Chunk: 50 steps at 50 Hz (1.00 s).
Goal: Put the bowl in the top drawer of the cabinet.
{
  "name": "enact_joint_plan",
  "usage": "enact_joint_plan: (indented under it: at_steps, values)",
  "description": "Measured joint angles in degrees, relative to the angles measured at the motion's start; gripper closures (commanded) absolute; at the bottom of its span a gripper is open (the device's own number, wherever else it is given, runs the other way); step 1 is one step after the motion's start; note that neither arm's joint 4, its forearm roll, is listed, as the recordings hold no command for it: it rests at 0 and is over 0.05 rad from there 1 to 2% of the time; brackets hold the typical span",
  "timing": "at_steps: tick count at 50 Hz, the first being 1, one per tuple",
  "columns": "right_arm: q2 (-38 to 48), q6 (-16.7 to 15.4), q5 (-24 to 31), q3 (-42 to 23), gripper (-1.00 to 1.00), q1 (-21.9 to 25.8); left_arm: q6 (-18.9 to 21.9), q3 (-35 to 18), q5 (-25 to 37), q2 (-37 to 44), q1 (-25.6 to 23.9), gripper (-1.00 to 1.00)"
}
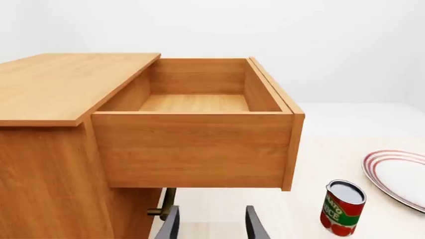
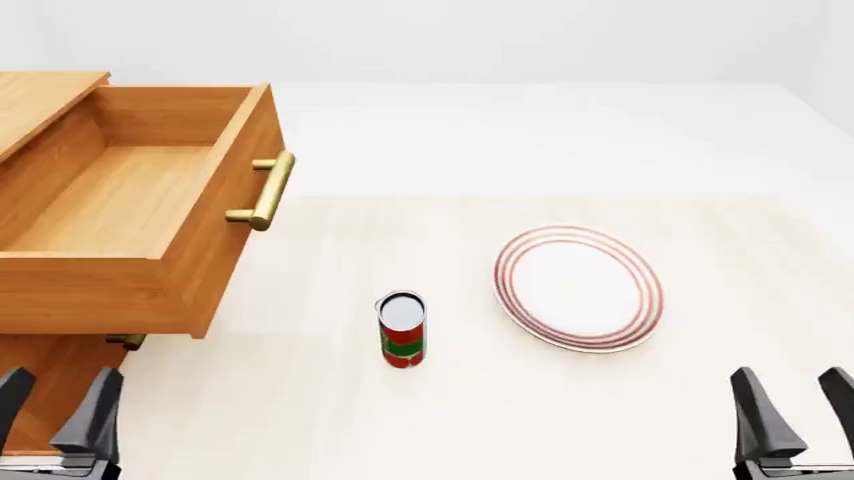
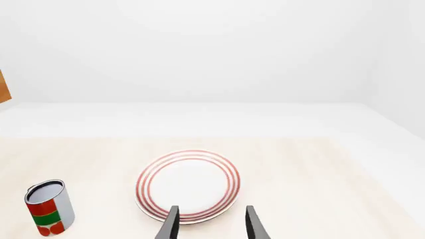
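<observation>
— At the left edge of the table (image 2: 400, 420): cabinet (image 2: 40, 100) in light-brown wood, top drawer (image 2: 120, 200) pulled far out, brass bar handle (image 2: 267, 190) facing the table's middle.

— And inside the drawer?

— Plain wooden floor and walls, seen in full from the left wrist camera. Below the drawer front, a second brass handle (image 1: 166, 201), partly hidden.

— Grippers?

— Left gripper (image 2: 54, 415) at the near left corner, just before the cabinet's base, dark fingers spread apart with nothing between them. Right gripper (image 2: 797, 415) at the near right corner, likewise spread and holding nothing. Both well apart from everything on the table.

— On the table itself?

— Red and green tin can (image 2: 402, 330) upright near the middle, silver top showing. To its right, apart from it, flat white plate (image 2: 578, 287) with red rings, lying straight ahead of the right gripper in the right wrist view.

— Position of the bowl?

— Cannot tell; seen by none of the three cameras.

— Drawer relative to the can?

— Drawer front overhanging the table, handle well apart from the can and farther from the near edge.
</observation>
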Motion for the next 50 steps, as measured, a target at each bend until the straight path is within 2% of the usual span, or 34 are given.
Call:
enact_joint_plan:
  at_steps: [14,29,37,43,50]
  values:
    - [0.1,-0.1,0.0,0.0,-1.0,0.0,-0.2,-0.2,0.1,0.0,-0.2,-1.0]
    - [0.0,-0.2,0.2,0.0,-1.0,0.0,-0.9,-0.9,0.3,-0.1,-2.5,-1.0]
    - [0.0,-0.2,0.2,0.0,-1.0,0.0,0.2,-1.7,0.8,-0.1,-3.9,-1.0]
    - [0.0,-0.2,0.2,0.0,-1.0,0.0,-0.5,-3.8,2.9,-0.1,-4.9,-1.0]
    - [0.0,-0.2,0.2,0.0,-1.0,0.0,-0.6,-8.8,7.0,-0.1,-7.2,-1.0]
